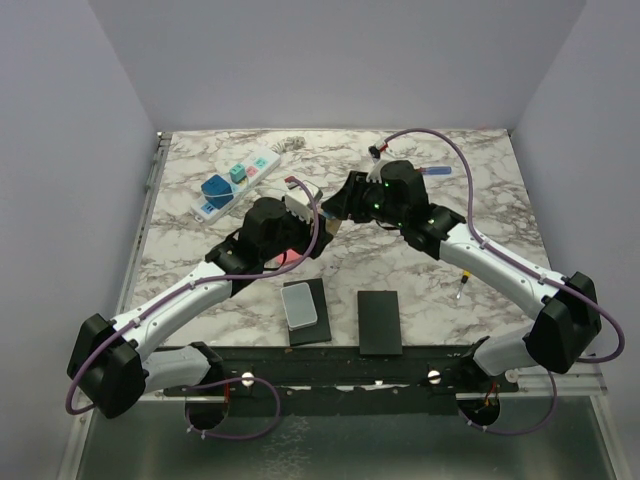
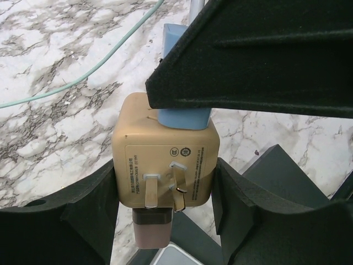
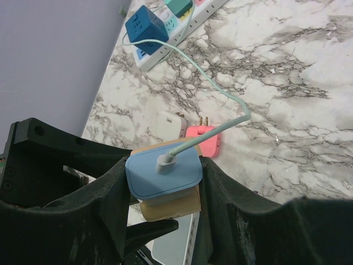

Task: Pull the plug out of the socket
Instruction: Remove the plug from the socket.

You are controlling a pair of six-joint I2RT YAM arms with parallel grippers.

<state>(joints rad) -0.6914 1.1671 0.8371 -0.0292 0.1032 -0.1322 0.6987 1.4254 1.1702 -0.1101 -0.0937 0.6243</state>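
Fingers (image 2: 83,215) of the left gripper (image 2: 165,201) press both side faces of a tan cube (image 2: 165,160); we see them narrowed to the cube's width, holding it firmly. Its pin face looks at the left wrist camera, and two metal pins stick out of that face. Above the pins we can make out a printed label with two small round marks in a row and lines of fine print. The print is too small for us to read, and we find no brand name.

On the cube's top face sits a blue plug (image 2: 185,118). The right gripper (image 3: 165,182) pinches this plug from both sides, its jaws closed to the plug's width. The plug touches the cube, and we cannot tell how deep it is seated. A mint cable (image 3: 220,88) leaves the plug's middle and runs away from the jaws.

Just beyond the right jaws a pink adapter (image 3: 205,141) lies on the marble table (image 1: 390,270), beside a pale adapter (image 3: 171,124). Farther out, well apart from both pairs of jaws, the white strip (image 1: 262,163) lies with a dark blue cube (image 3: 148,25) plugged into it. We read no writing on the strip.
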